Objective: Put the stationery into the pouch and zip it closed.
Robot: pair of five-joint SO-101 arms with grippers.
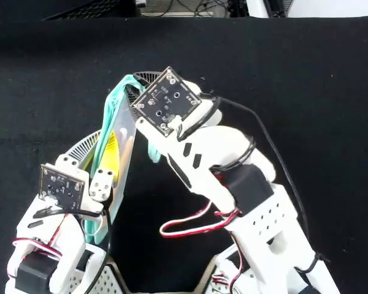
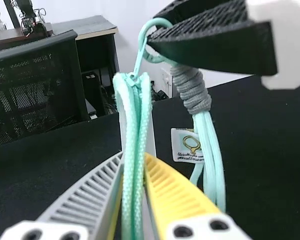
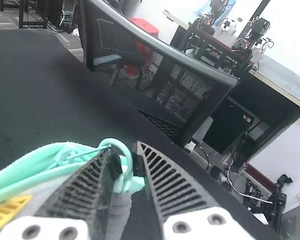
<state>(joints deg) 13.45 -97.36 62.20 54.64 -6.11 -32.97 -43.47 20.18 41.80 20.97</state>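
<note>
Zipping step: my left end effector [image 2: 134,165] clamps the mint-edged translucent pouch [image 2: 135,110], and my right end effector [image 3: 127,150] pinches its mint ring zipper pull [image 2: 150,30]. Looks still open at the far part, so next is probably a fresh right grip and more zipping.

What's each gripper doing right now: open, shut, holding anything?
Left gripper: shut on the pouch, clamping its zipper edge.
Right gripper: shut on the zipper pull at the pouch's far end.

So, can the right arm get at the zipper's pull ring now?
Likely yes: the right tool is shut on the pull ring at the far end of the pouch, nothing between; the left tool clamps its near end.
</note>
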